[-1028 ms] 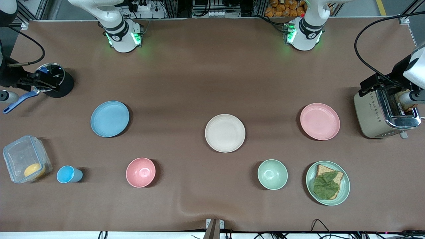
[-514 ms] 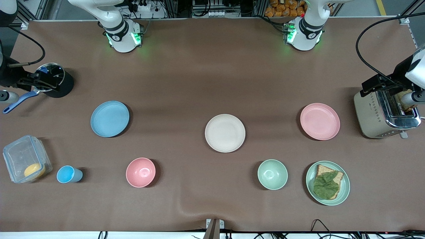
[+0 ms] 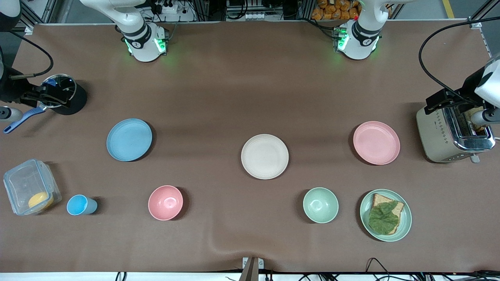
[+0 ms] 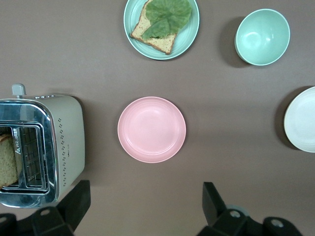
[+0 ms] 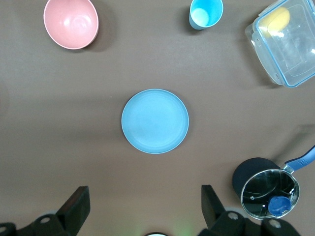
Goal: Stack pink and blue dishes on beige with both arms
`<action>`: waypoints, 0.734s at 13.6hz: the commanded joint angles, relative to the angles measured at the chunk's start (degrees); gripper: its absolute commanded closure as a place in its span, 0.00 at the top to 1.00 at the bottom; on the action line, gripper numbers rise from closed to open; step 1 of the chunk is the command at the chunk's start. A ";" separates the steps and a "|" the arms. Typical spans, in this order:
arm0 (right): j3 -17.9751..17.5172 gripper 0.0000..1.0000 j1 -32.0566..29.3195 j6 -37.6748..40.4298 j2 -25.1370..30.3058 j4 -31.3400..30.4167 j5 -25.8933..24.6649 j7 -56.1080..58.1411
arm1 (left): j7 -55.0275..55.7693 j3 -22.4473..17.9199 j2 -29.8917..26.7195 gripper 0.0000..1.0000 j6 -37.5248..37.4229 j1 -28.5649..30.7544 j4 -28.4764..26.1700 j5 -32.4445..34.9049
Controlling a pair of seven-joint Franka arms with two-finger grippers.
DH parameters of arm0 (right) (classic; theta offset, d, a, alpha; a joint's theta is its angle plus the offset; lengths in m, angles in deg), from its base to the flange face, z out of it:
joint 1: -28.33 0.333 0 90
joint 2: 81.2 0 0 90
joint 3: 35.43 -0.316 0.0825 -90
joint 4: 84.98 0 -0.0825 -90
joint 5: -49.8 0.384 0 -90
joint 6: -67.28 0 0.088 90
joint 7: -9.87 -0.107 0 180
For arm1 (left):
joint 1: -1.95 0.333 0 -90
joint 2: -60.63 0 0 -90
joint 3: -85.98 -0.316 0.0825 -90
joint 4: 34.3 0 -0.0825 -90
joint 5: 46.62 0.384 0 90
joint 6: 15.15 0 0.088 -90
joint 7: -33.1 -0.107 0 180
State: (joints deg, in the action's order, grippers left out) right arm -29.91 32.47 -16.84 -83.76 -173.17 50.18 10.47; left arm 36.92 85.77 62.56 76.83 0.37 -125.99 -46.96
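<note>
Nothing on the table has moved since the earlier frame. Left gripper (image 4: 142,209), jaws wide and empty, hangs above the pink plate (image 3: 376,142) at middle right; right gripper (image 5: 142,209), equally wide, above the blue plate (image 3: 129,139) at middle left. Beige plate (image 3: 265,156) sits bare at centre: no stacking done. Brown table cover (image 3: 242,89), slightly wrinkled at the bottom edge.

Four plates: blue plate (image 3: 129,139), beige plate (image 3: 265,156), pink plate (image 3: 376,142), green plate (image 3: 406,222). Two bowls: pink bowl (image 3: 165,202), green bowl (image 3: 320,205). One blue cup (image 3: 80,205).
</note>
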 commanded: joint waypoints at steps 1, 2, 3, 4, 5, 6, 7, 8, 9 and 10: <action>-0.25 1.00 -0.09 0.44 0.01 0.13 -0.91 -0.87 | -0.83 0.04 1.24 1.00 -0.66 0.70 -0.25 1.13; -0.25 1.00 -0.09 0.44 -0.08 0.13 -0.91 -0.87 | -0.83 0.04 2.64 1.00 -0.66 2.53 -0.16 1.21; -0.25 1.00 -0.09 0.44 -0.08 0.13 -0.91 -0.87 | -1.27 0.04 4.22 1.00 -0.66 2.98 -0.33 1.22; -0.25 1.00 -0.09 0.44 -0.08 0.13 -0.91 -0.78 | -3.10 0.04 6.67 1.00 -0.66 3.68 -0.68 1.22; -0.25 1.00 -0.09 0.53 -0.08 0.04 -0.91 -0.78 | -5.21 0.04 10.17 1.00 -0.48 4.91 -0.43 1.04; -0.25 1.00 -0.09 0.53 -0.08 0.04 -0.91 -0.87 | -5.75 0.13 12.38 1.00 -0.13 6.92 -0.42 0.34; -0.25 1.00 -0.27 0.53 -0.17 0.04 -0.91 -0.87 | -6.02 0.13 15.02 1.00 0.48 7.99 -0.42 0.34; -0.25 1.00 -0.27 0.45 -0.34 0.13 -1.00 -0.87 | -6.37 0.13 17.39 1.00 1.18 8.52 -0.51 0.34; -0.25 1.00 -0.27 0.44 -0.34 0.13 -0.91 -0.87 | -6.46 0.13 19.59 1.00 3.02 9.22 -0.77 0.34; -0.25 1.00 -0.27 0.53 -0.43 0.04 -0.91 -0.78 | -7.50 0.21 21.27 1.00 4.86 10.01 -1.38 0.34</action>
State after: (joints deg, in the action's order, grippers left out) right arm -29.83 32.45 -16.76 -84.05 -173.24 50.18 10.46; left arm 31.02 85.56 81.03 79.89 9.32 -127.79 -46.72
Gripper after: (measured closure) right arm 0.000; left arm 0.000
